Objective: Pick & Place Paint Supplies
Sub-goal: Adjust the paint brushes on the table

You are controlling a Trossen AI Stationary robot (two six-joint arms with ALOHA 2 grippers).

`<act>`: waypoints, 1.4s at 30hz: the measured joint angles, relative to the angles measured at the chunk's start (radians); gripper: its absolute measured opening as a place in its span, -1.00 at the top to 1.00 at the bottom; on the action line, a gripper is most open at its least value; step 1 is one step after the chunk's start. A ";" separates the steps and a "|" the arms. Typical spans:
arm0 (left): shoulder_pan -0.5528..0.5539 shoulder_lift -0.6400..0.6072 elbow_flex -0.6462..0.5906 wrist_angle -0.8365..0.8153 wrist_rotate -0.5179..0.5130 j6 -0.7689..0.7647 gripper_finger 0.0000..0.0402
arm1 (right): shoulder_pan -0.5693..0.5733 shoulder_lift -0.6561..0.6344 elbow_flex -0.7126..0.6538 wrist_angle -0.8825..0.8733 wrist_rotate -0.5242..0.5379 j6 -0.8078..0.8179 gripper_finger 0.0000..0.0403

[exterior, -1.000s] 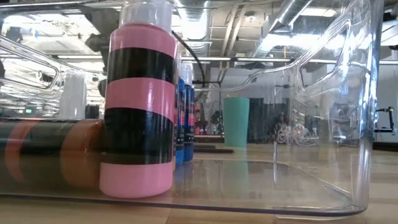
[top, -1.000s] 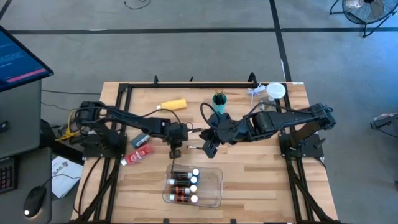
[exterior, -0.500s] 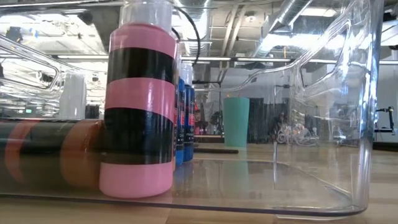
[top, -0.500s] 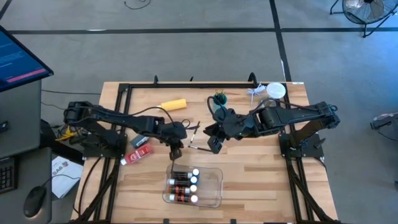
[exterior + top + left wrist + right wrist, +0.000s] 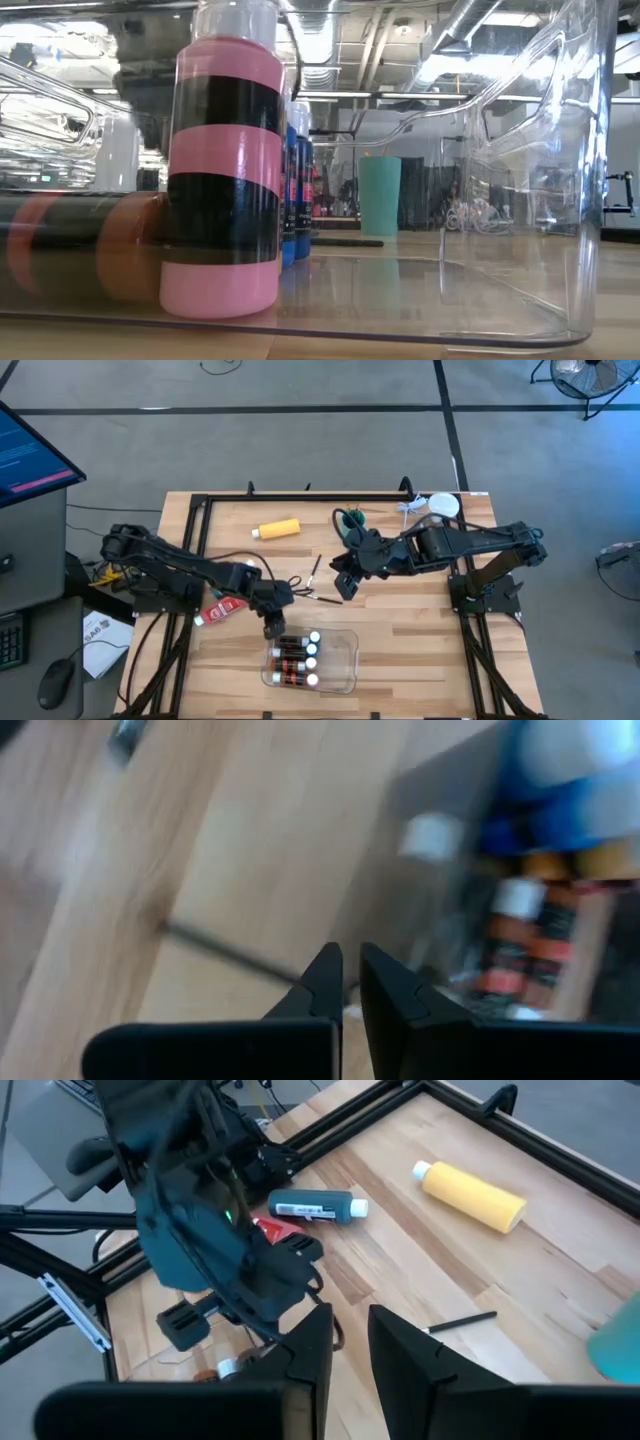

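My left gripper (image 5: 272, 625) hangs over the far left corner of the clear tray (image 5: 345, 660). It is shut, and a thin dark paint brush (image 5: 230, 952) runs off from its fingertips. The tray holds several white-capped bottles (image 5: 295, 658) lying down; the low view shows a pink-and-black bottle (image 5: 220, 170) close up. My right gripper (image 5: 343, 588) hovers open and bare above mid-table. More brushes (image 5: 315, 568) lie on the wood between the arms. On the table also lie a yellow bottle (image 5: 278, 529), a red tube (image 5: 222, 610) and a dark tube (image 5: 318, 1208). My left gripper pinches one end of the thin brush (image 5: 298, 980) between its two fingertips, coming from above at a slant. The brush sticks out sideways from the fingers over the wood. The blurred wrist view does not show whether its free end touches the table.
The teal cup (image 5: 380, 195) stands at the far side, mostly under my right arm in the high view. A black frame (image 5: 300, 497) edges the table's far side and left. A white object (image 5: 443, 506) sits at the far right corner. Bare wood lies right of the tray.
My left gripper has risen, rolled, and moved toward the near edge, from beside the brushes to the tray's far left corner. My right gripper has drawn back a little toward the far edge.
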 joint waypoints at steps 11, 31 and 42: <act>0.069 0.009 -0.104 0.025 0.024 -0.117 0.86 | -0.008 0.000 0.000 0.003 0.000 -0.004 0.69; 0.139 0.126 -0.109 0.135 0.220 -0.104 0.99 | -0.009 0.001 0.000 -0.002 0.000 -0.003 0.69; 0.156 0.124 -0.188 0.181 0.236 -0.086 0.99 | -0.006 0.001 0.000 -0.004 -0.001 -0.001 0.69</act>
